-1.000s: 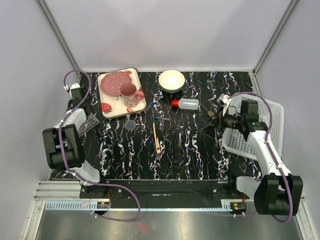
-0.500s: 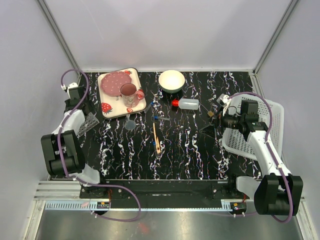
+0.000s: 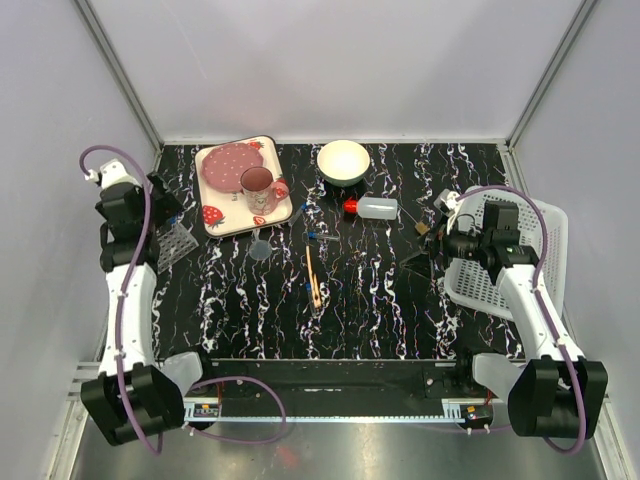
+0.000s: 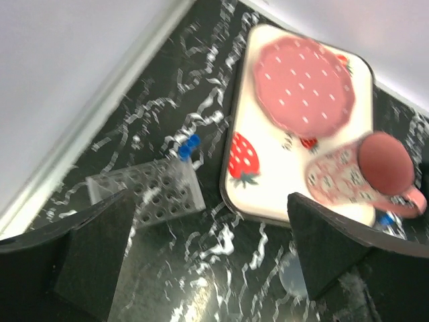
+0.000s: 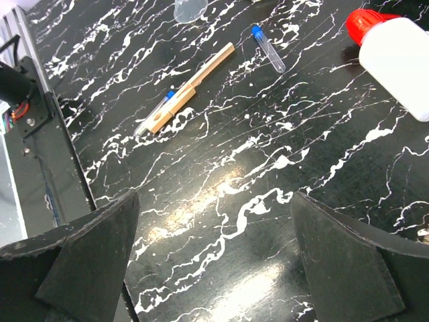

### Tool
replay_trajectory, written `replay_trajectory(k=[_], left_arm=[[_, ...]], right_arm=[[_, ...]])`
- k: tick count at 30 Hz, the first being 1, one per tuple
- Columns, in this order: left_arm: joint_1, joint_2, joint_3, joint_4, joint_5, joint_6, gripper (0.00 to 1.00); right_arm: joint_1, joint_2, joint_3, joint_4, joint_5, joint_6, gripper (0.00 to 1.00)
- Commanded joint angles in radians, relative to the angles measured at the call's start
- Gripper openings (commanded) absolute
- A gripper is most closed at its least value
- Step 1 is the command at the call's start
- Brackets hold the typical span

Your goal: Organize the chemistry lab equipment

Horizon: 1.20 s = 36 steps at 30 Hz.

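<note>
Marbled table (image 3: 400,290): strawberry tray (image 4: 275,191) beside clear grid rack (image 4: 151,193); both jaws spread wide.

Glossy marbled table (image 5: 268,168), clear plastic rack (image 4: 151,196), wooden stick (image 5: 201,72)

Strawberry tray (image 3: 228,222) back L on black marbled table (image 3: 380,290), w/ pink mug (image 3: 260,187) upright at its near-R corner, pink dotted disc (image 3: 232,165) behind. White bowl (image 3: 343,161) center back. White basket (image 3: 548,235) far R.

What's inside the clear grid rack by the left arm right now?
Blue caps show at the corner of the clear grid rack nearest the tray, seemingly tubes slotted in. Other holes look empty; the tube bodies are blurred.
</note>
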Motion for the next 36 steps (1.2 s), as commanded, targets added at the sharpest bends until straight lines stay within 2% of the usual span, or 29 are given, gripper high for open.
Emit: replay_trajectory(k=[1, 5, 7, 9, 11, 15, 17, 21, 23, 28, 36], left_arm=[[0.011, -0.073, -0.083, -0.09, 0.274, -0.019, 0.99], [0.011, -0.173, -0.172, -0.105, 0.504, -0.071, 0.99], [0.007, -0.196, -0.225, -0.103, 0.631, -0.105, 0.99], [-0.006, -0.227, -0.254, -0.113, 0.708, -0.157, 0.99], [-0.036, -0.265, -0.294, -0.123, 0.737, -0.186, 0.99], [-0.081, -0.338, -0.34, -0.174, 0.733, -0.228, 0.99], [-0.121, -0.355, -0.338, -0.191, 0.727, -0.23, 0.99], [-0.155, -0.371, -0.325, -0.222, 0.682, -0.219, 0.99], [-0.156, -0.385, -0.325, -0.222, 0.67, -0.222, 0.99], [-0.156, -0.424, -0.325, -0.231, 0.633, -0.228, 0.99], [-0.155, -0.429, -0.323, -0.229, 0.616, -0.227, 0.99]], right_arm=[[-0.002, 0.044, 0.097, -0.103, -0.023, -0.034, 1.0], [0.034, 0.157, 0.277, -0.334, 0.044, -0.213, 1.0], [0.115, 0.222, 0.334, -0.423, 0.157, -0.238, 0.99], [0.249, 0.278, 0.399, -0.444, 0.304, -0.234, 0.99], [0.376, 0.32, 0.451, -0.436, 0.389, -0.203, 0.99], [0.529, 0.502, 0.572, -0.418, 0.591, -0.2, 0.97], [0.57, 0.585, 0.665, -0.413, 0.65, -0.221, 0.96], [0.628, 0.854, 0.86, -0.408, 0.754, -0.231, 0.89], [0.637, 0.932, 0.963, -0.408, 0.779, -0.231, 0.84], [0.656, 1.091, 1.106, -0.393, 0.797, -0.226, 0.82], [0.679, 1.237, 1.22, -0.388, 0.816, -0.217, 0.77]])
